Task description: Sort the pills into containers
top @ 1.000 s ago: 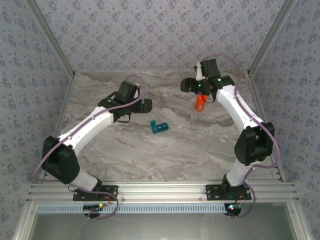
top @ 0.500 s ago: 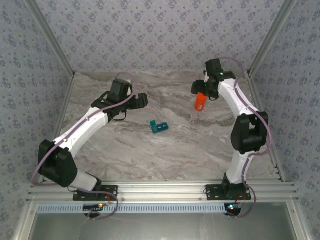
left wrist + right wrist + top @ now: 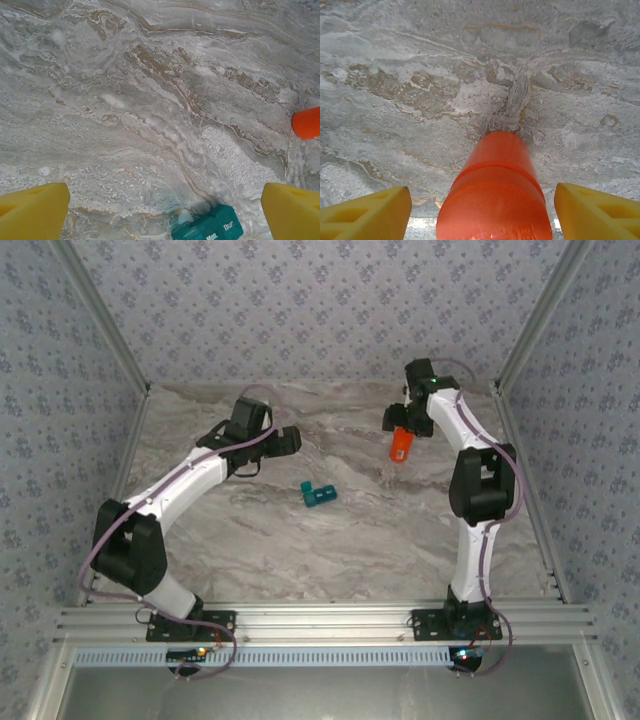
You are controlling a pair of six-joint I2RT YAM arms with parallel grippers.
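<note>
from above, my left gripper (image 3: 288, 441) hangs over the marble table (image 3: 250, 540), towards the far left, and from here i cannot tell how wide it stands. the teal pill box (image 3: 319, 493) lies on the bare table near the middle, nearer to me than both grippers and touching neither. my right gripper (image 3: 395, 424) is a little right of the middle of the table, right at the top of the orange bottle (image 3: 402, 446). through my left wrist camera, my left gripper (image 3: 162, 212) is spread wide with nothing between its yellow fingers (image 3: 33, 210), only marble below; the pill box (image 3: 207, 227) shows at the bottom edge, between the fingers and nearer the right one, with small white lettering on its lids, and the rounded end of the orange bottle (image 3: 306, 122) shows at the right edge. through my right wrist camera, my right gripper (image 3: 481, 212) is spread around the orange bottle (image 3: 495, 185), one yellow finger (image 3: 366, 214) on each side of it. a thin gap shows on either side, so i am straddling it, not squeezing it.
</note>
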